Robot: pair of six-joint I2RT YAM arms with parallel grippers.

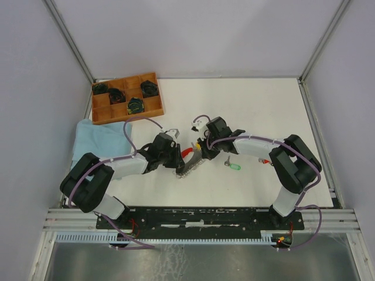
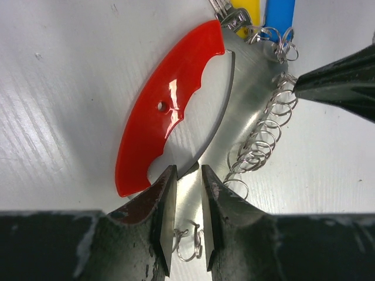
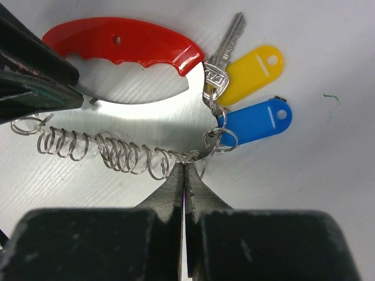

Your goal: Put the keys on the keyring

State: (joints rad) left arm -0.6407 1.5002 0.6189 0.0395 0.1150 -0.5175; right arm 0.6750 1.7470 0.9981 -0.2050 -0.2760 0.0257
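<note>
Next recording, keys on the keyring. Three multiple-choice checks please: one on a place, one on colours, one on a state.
1. Where does the green-headed key lie? A in the wooden tray; B on the bare table, apart from the keyring; C on the blue cloth.
2. Which colours are the keyring's two plastic tags? A black, white; B green, red; C yellow, blue.
3. How is the right pincer? A wide open; B shut on the green-headed key; C shut on the ring chain.
Key: 1 B, it lies alone on the white tabletop; 2 C, the yellow tag and blue tag hang beside a silver key; 3 C, its tips meet on the chain's wire.
</note>
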